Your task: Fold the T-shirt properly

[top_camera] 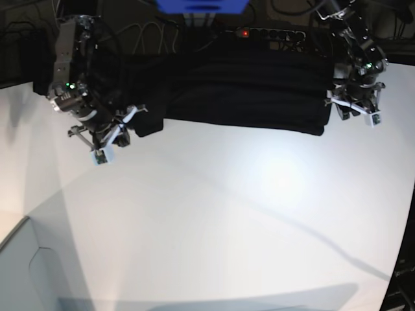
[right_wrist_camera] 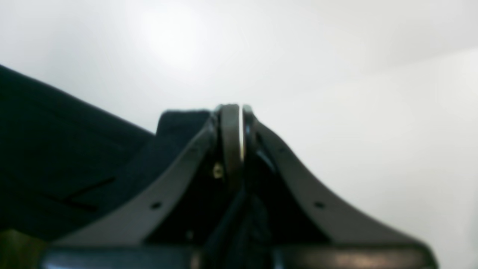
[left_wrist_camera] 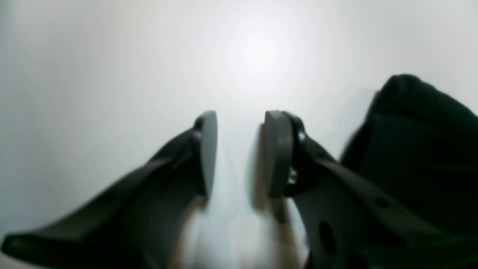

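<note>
Two dark fingers [left_wrist_camera: 209, 149] of your left gripper [left_wrist_camera: 239, 153] sit closest to the left wrist camera, and they stand partly apart with only white table [left_wrist_camera: 112, 74] showing between them. Nothing is held there. Just to the right of those fingers you can see a bump of the black shirt [left_wrist_camera: 418, 149], close by but not in the gap. Your right gripper [right_wrist_camera: 237, 127] looks pressed closed, with only a thin bright line between its fingers. Black cloth shows low down between them, so it may be pinching the shirt, but the picture is too blurry for you to be sure. From the base camera, the shirt [top_camera: 246, 91] lies in a long dark bunch along the far edge of the table [top_camera: 227, 227], with one gripper at each end. It looks like your right gripper is moving while the left one stays still. Next, you would need to open the right gripper and close it on the cloth again. Then both ends could come toward the near side together to spread the shirt flat.
</note>
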Robot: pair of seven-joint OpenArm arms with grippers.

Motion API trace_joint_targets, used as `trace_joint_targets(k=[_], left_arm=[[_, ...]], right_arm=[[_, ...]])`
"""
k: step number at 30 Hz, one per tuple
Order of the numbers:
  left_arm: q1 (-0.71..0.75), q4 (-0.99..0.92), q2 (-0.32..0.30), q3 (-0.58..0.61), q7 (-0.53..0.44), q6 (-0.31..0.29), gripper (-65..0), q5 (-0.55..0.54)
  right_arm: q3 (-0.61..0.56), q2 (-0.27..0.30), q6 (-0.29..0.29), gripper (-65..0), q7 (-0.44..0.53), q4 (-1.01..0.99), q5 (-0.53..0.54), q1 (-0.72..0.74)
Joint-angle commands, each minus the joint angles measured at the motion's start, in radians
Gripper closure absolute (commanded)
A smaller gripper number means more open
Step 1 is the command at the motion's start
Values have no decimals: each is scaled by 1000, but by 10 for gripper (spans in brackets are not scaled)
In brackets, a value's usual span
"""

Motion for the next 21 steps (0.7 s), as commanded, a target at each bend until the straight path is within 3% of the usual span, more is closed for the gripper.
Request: trace_joint_targets(k=[1, 3, 5, 9, 14, 19, 21], left_arm=[[0, 14, -14, -4, -7, 0, -208, -2], [0, 13, -14, -4, -7, 0, -208, 1], [2, 4, -14, -4, -7, -2, -208, 2], [-1, -46, -14, -4, -8, -3, -208, 1], [-1, -107, -29, 2, -59, -2, -208, 1], [-1, -141, -35, 4, -71, -2, -208, 1], [-1, -144, -35, 4, -71, -2, -208, 2]], right_arm=[[39, 8, -51, 0, 24, 45, -26, -12], [79, 13, -120, 0, 27, 60, -68, -21], [128, 21, -146, 0, 25, 59, -123, -24], [231, 50, -148, -2, 17, 46, -218, -65], [266, 80, -148, -97, 25, 48, -275, -154], [322, 76, -145, -119, 28, 48, -286, -219], [360, 65, -105, -140, 28, 48, -286, -217]])
